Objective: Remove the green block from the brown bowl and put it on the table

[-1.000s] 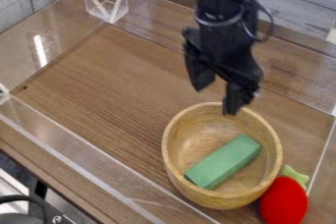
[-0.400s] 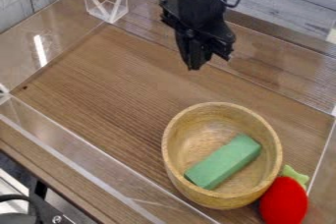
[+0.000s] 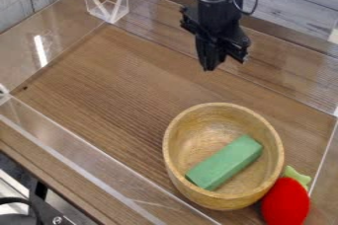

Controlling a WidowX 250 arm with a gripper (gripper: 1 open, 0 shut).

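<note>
The green block (image 3: 224,163) lies flat and slanted inside the brown bowl (image 3: 180,133), which sits on the table (image 3: 106,86) near its front right. My gripper (image 3: 212,63) hangs above the table behind the bowl, well clear of its rim. Its black fingers point down and are pressed together, with nothing between them.
A red strawberry-like toy (image 3: 286,201) with green leaves rests against the bowl's right side. Low clear acrylic walls (image 3: 79,160) border the table. A small clear stand (image 3: 106,4) sits at the far left corner.
The gripper went from open just over the bowl's far rim to shut, drawing back and away from the bowl. The block has not moved.
</note>
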